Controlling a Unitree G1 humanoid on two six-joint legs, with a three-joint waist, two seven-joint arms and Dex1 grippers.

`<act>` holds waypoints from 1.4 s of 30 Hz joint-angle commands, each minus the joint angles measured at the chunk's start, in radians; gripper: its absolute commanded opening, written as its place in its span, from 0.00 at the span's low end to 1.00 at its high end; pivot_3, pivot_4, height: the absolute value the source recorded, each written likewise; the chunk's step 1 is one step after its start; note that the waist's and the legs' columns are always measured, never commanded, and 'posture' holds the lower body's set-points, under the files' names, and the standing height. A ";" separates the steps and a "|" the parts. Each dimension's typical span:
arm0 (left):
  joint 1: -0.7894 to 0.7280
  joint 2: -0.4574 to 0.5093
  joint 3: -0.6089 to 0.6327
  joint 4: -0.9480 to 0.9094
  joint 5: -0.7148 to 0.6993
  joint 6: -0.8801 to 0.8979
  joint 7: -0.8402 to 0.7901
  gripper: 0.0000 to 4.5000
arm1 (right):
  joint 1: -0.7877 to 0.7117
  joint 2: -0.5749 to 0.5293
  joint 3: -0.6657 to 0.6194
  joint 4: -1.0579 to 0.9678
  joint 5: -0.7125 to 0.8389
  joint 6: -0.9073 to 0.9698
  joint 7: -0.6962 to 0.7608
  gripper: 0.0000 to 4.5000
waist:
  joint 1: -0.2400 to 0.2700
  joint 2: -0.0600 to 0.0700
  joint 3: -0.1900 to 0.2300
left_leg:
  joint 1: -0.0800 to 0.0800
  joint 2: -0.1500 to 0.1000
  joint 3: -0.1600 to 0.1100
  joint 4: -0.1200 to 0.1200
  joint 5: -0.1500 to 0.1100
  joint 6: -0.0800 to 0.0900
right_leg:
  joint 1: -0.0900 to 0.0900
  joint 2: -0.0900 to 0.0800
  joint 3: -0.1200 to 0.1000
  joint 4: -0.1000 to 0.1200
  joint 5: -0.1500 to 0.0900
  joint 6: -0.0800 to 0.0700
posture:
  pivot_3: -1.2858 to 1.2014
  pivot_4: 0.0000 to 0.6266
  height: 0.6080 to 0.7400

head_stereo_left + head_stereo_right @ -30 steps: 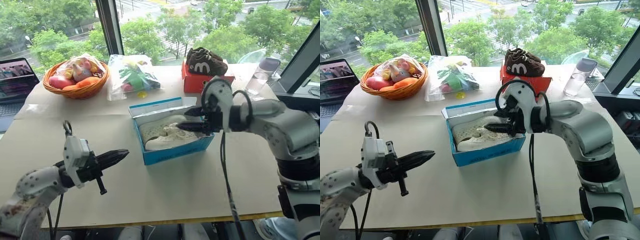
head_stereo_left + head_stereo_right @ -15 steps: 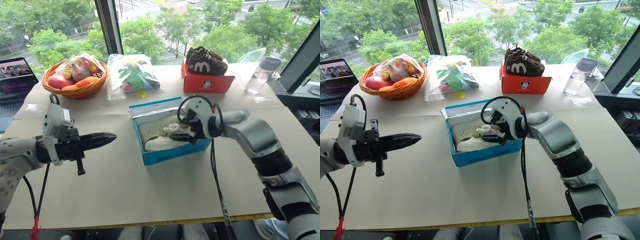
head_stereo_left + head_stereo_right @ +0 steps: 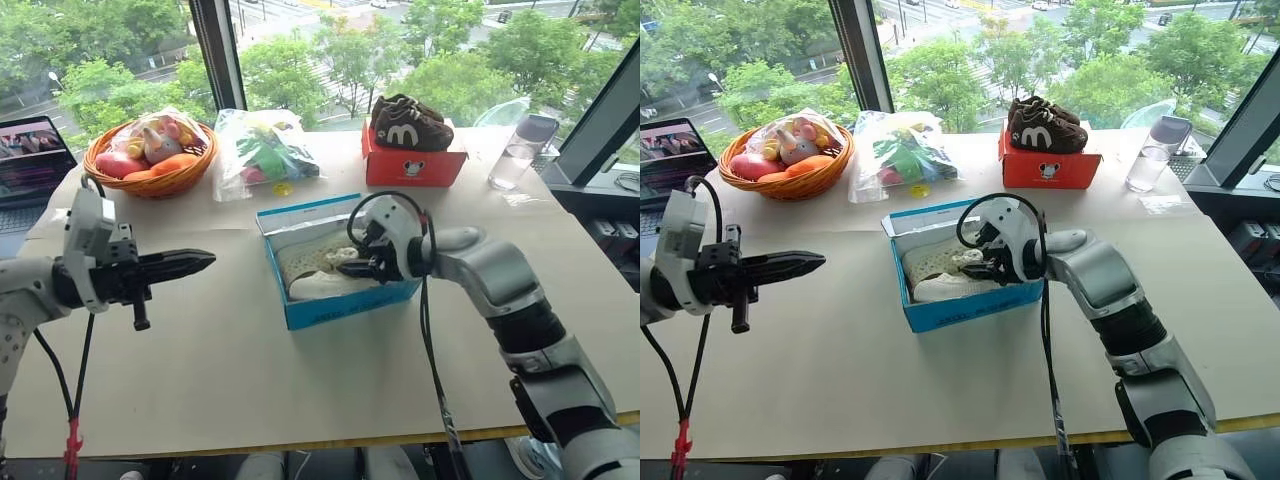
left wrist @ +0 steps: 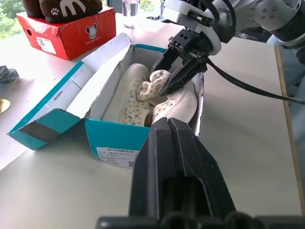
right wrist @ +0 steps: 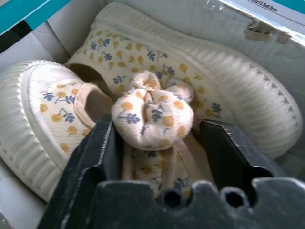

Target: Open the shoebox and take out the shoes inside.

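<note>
- Bright, even daylight enters through the windows (image 3: 330,50) at the far side of the table (image 3: 300,380).
- Shadows on the tabletop are soft and faint, falling toward the near side.
- Trees outside look slightly washed out.
- Head views are sharp, with mild bending toward the edges.
- In the wrist views, the near black fingers (image 5: 90,162) are slightly soft.

Legible markings:

- Dark brown shoes (image 3: 410,122), at the far side of the table: a large white letter "M" on the side of the shoe.
- Red-orange box (image 3: 414,164) beneath those shoes: a small mouse-head logo on the near face; a white label on its end carries print too small to read.
- Shoebox (image 4: 114,148): a white label with a barcode on the end wall, characters not readable.
</note>
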 commanded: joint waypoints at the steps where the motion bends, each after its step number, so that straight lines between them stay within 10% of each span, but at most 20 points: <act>1: -0.027 -0.006 0.003 0.002 0.014 -0.019 -0.007 0.00 | 0.014 -0.001 -0.007 -0.015 -0.016 0.013 -0.015 0.31 | 0.000 0.000 0.000 | 0.000 0.000 0.000 0.000 0.000 0.000 | 0.000 0.000 0.000 0.000 0.000 0.000 | 0.52 0.24 1.00; 42: -0.019 -0.047 -0.026 -0.008 0.104 -0.050 -0.034 0.00 | -0.117 0.106 -0.490 -0.135 0.358 0.130 -0.141 0.31 | -0.003 0.000 0.000 | -0.001 0.000 0.000 0.000 0.000 0.000 | -0.002 0.000 0.000 0.001 0.003 -0.005 | 0.52 0.24 1.00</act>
